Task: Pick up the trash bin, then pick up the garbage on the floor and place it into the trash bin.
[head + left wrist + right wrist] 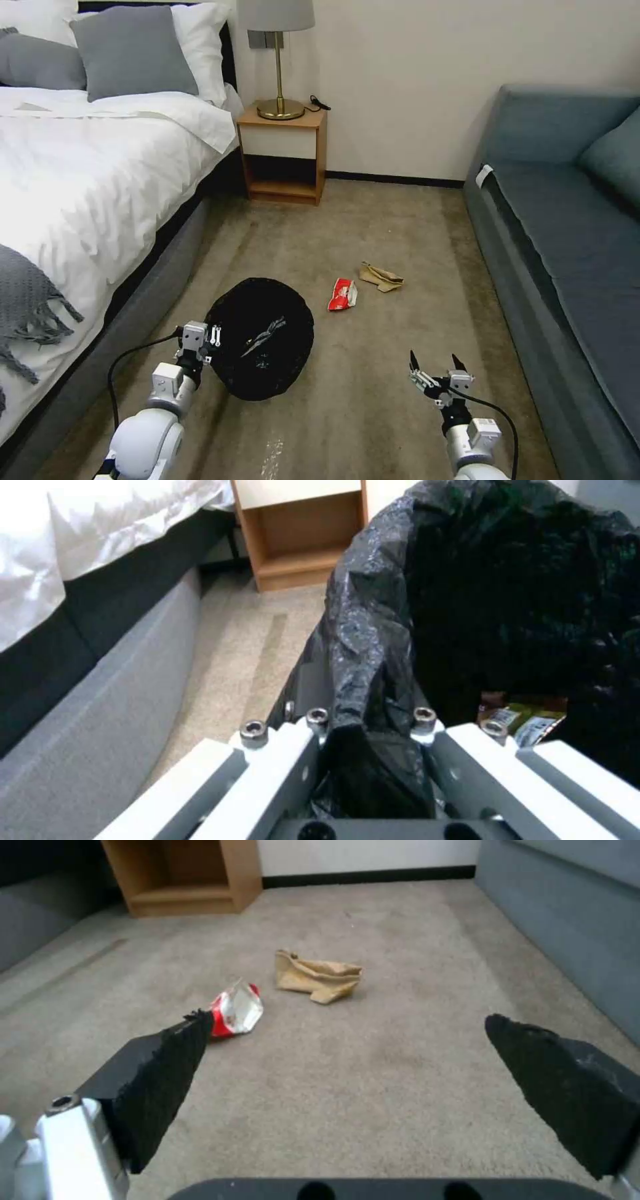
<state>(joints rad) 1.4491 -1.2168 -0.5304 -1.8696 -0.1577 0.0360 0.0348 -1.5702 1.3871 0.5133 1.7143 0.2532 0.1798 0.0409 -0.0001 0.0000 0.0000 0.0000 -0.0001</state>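
While the left gripper (212, 338) pinches the trash bin (267, 347) by its bag-lined rim, holding its mouth up for drops, litter sits inside. Right gripper (437, 365) hovers wide open and empty, near the red-white packet (343, 294) and tan paper (381, 277) farther off.

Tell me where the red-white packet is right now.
The red-white packet lies on the carpet mid-floor in the head view, just right of the trash bin and left of the tan paper, ahead of the open right gripper.

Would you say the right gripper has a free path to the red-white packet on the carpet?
Probably yes: the right gripper is open and empty, and bare carpet lies between it and the red-white packet. The tan paper lies apart, beyond it.
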